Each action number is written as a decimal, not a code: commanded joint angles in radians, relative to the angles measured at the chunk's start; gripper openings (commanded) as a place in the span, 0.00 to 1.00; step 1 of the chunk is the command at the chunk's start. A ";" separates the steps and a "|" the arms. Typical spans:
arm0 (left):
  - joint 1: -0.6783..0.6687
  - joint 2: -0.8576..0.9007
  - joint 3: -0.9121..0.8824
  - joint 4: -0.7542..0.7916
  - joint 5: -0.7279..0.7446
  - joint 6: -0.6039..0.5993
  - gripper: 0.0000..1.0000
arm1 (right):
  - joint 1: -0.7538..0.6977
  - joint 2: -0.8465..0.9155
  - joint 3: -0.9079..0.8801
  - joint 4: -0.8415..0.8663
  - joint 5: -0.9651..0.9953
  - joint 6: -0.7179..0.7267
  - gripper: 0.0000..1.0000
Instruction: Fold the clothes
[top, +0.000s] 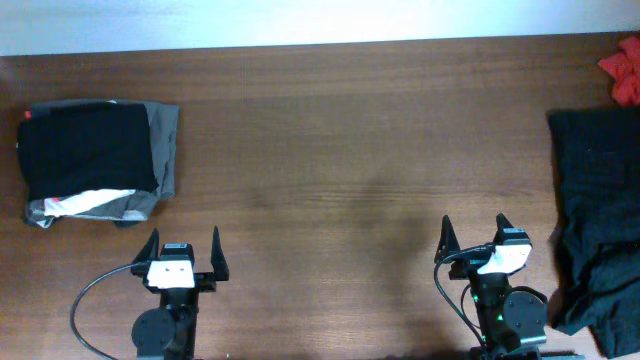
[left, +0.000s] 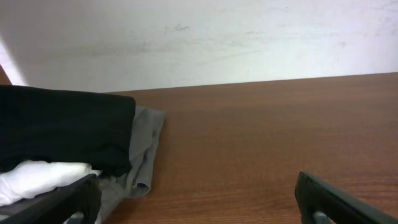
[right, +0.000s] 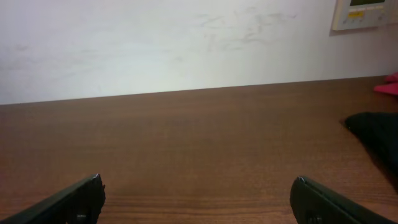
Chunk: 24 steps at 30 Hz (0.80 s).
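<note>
A folded black garment (top: 88, 147) lies on a grey one with a white stripe (top: 160, 150) at the far left; both show in the left wrist view (left: 62, 130). A large crumpled black garment (top: 600, 200) lies at the right edge, its corner visible in the right wrist view (right: 376, 134). A red-orange garment (top: 625, 68) sits at the far right corner. My left gripper (top: 184, 248) is open and empty near the front edge. My right gripper (top: 475, 233) is open and empty, left of the crumpled black garment.
The brown wooden table (top: 340, 150) spans the view, with a white wall behind it. A beige wall panel (right: 364, 12) shows at the top right of the right wrist view.
</note>
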 joint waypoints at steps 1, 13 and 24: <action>-0.004 -0.008 -0.008 0.000 0.014 0.013 0.99 | -0.006 -0.007 -0.005 -0.008 0.009 0.005 0.99; -0.004 -0.008 -0.008 0.000 0.014 0.013 0.99 | -0.006 -0.007 -0.005 -0.008 0.009 0.005 0.99; -0.004 -0.008 -0.008 0.000 0.014 0.013 0.99 | -0.005 -0.007 0.039 -0.034 0.010 0.042 0.99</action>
